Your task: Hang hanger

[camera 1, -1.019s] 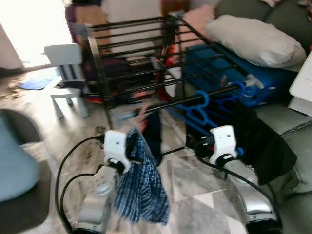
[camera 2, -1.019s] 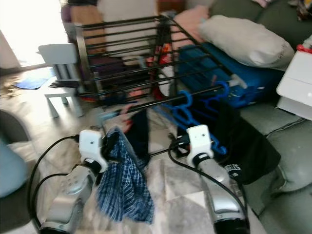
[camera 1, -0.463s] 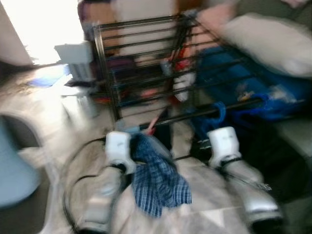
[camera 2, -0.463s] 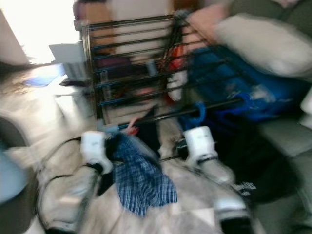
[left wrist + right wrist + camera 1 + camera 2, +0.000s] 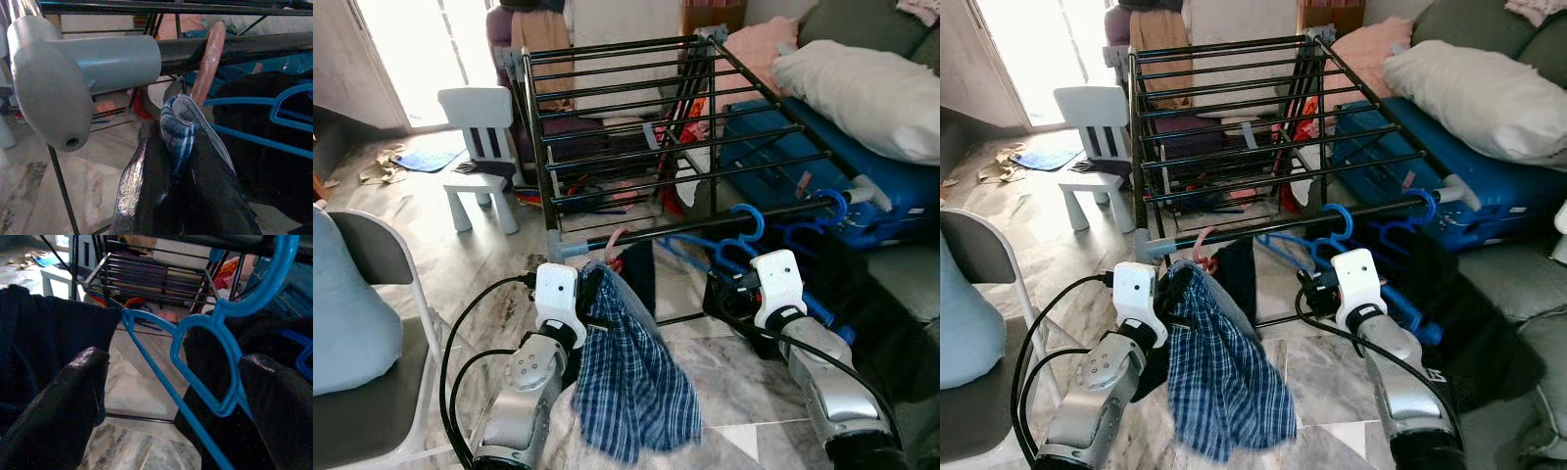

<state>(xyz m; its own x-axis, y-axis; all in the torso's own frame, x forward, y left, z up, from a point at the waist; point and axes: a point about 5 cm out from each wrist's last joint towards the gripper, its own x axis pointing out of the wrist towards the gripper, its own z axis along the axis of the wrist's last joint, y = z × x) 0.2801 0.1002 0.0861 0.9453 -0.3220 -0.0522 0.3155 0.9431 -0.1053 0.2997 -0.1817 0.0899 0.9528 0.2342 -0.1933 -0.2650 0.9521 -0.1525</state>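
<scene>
Left gripper: glossy black fingers pinched tight on a bunched fold of blue-and-white plaid cloth, right at the neck of a pink hanger. The pink hook is smooth plastic, curved, and it sits against the front black rail of the drying rack, just beside the rail's rounded grey plastic end cap. I cannot tell whether the hook is actually over the rail or only touching it. The cloth is soft woven check and hangs limp below the gripper, down past the silver forearm.

Right gripper: fingers spread wide, holding nothing. A blue hanger sits in the gap between them, thin glossy plastic with a looped neck, its hook over the same front rail. Dark garment is behind the bare blue hanger, matte black fabric.

Both arms are raised forward from low in view, silver forearms with white wrist blocks and black cables looping off them, grippers level just below the front rail. Left arm at the rail's left end, right arm around mid-rail.

Rack is thin black metal tube with parallel bars. Behind it a small white plastic chair; to the right a blue hard-shell suitcase with a grey-white pillow on top. Floor is grey marbled tile.
</scene>
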